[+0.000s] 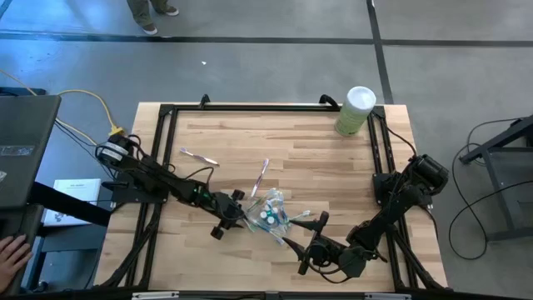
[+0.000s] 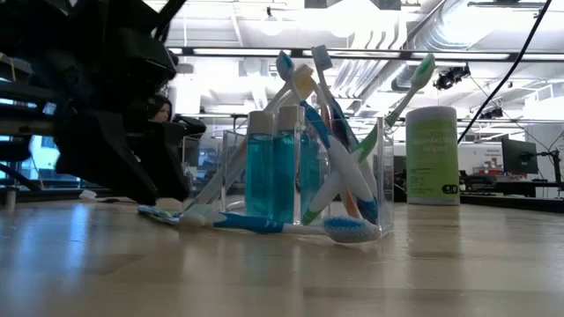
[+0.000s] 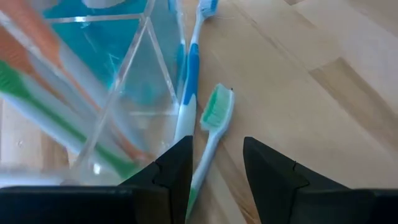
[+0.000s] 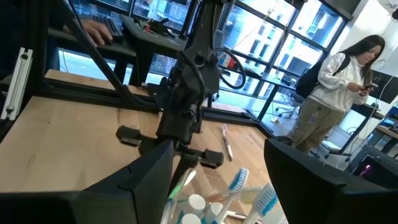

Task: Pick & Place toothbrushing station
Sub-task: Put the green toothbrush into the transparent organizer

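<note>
The toothbrushing station (image 1: 271,212) is a clear cup (image 2: 308,167) holding several toothbrushes and teal tubes, standing on its base near the table's middle. A green toothbrush (image 3: 214,115) and a blue-white one (image 3: 189,81) lie flat on the wood beside the cup's wall (image 3: 112,93). My left gripper (image 1: 240,215) is low at the cup's left side, open, its fingers on either side of the green brush's handle. My right gripper (image 1: 310,223) hovers open at the cup's near right, with brush heads (image 4: 239,186) showing between its fingers.
A tall pale-green canister (image 1: 356,110) stands at the far right corner. Two loose toothbrushes (image 1: 198,156) (image 1: 262,175) lie on the wood beyond the cup. A black frame (image 1: 166,112) borders the table. A person (image 4: 336,87) stands in the room beyond.
</note>
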